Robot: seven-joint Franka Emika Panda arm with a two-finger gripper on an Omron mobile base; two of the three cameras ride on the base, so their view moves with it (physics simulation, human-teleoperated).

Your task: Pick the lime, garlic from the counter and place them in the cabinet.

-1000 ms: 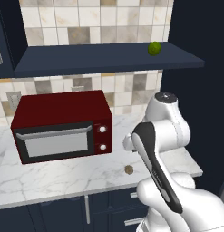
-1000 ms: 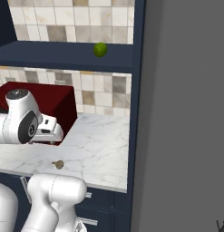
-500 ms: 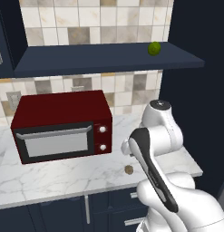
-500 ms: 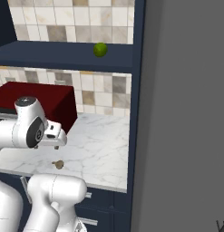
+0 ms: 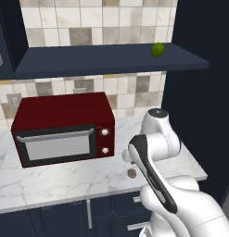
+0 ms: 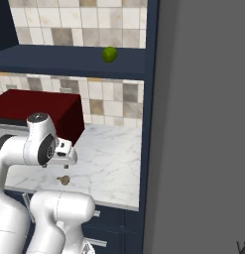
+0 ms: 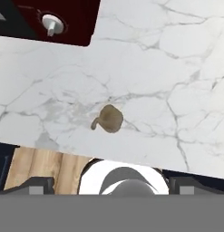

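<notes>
Arm folded over the near edge of the bench (image 5: 65, 180), elbow high, wrist bent so the hand faces down at the marble. Fingers (image 7: 109, 192) barely visible as two dark tips at the bottom corners of the hand view, far apart there; spread or closed otherwise hard to judge, so cannot tell for certain. Nothing seen between them.

Garlic (image 7: 109, 118) lying on the bench close to its near edge, small tan-brown lump with a short stub pointing left in the hand view. Sits above the fingers in that view, apart from them, not touched. In the left base view, garlic (image 5: 131, 173) just left of the forearm, near the front edge, right of and nearer than the microwave's (image 5: 65, 127) lower right corner. In the right base view, garlic (image 6: 64, 180) just below the hand, on the marble near the front lip.

Farther back, red microwave standing on the bench against the tiled wall, one white knob (image 7: 51, 23) showing at the top left of the hand view.

Farthest and highest, lime (image 5: 157, 49) resting on the cabinet (image 5: 106, 60) shelf board, toward its right end, before the tiled back. Same lime (image 6: 109, 54) in the right base view, near the dark upright panel on the right.
</notes>
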